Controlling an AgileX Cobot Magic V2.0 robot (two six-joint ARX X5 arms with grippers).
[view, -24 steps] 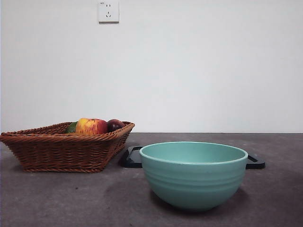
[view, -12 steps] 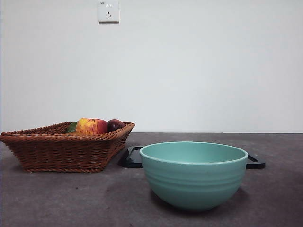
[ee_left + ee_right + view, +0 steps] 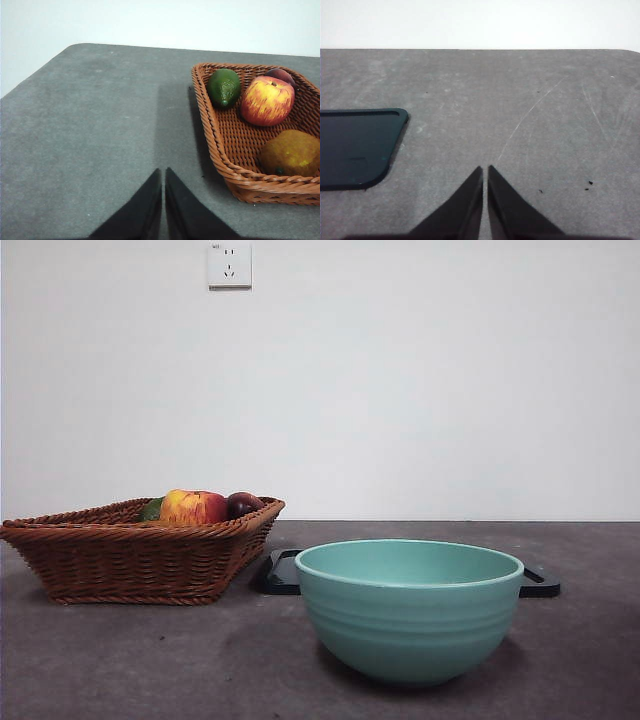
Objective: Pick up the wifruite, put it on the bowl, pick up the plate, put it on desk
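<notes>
Counting first: one bowl (image 3: 409, 610), one basket (image 3: 130, 555), one dark plate (image 3: 355, 147), four fruits, two grippers.

Bowl is sitting near and large on the desk (image 3: 150, 660) in the front view, upright, mint-teal, ribbed outside; nothing is showing above its rim and its floor is hidden from this low angle. Plate is lying flat on the desk just behind the bowl, its black edges poking out on both sides; whether the bowl's foot is touching it cannot be told. In the right wrist view the plate's visible part is bare.

Basket is standing on the desk beside the plate, close to its edge, on the side away from the right arm. It is holding all four fruits: a green avocado (image 3: 224, 87), a red-yellow apple (image 3: 267, 100) just beside it, a dark purple fruit (image 3: 280, 75) peeking out behind the apple, and the wifruite (image 3: 290, 152), brown and fuzzy, lying apart from the apple near the basket's wall. From the front only the apple, purple fruit and a sliver of green are showing over the rim; the wifruite is hidden there.

Left gripper (image 3: 163, 200) is hovering over bare desk near the basket, jaws pressed together, holding nothing. Right gripper (image 3: 485, 197) is hovering over bare desk near the plate's corner, jaws likewise closed and empty. Neither arm is showing in the front view.
</notes>
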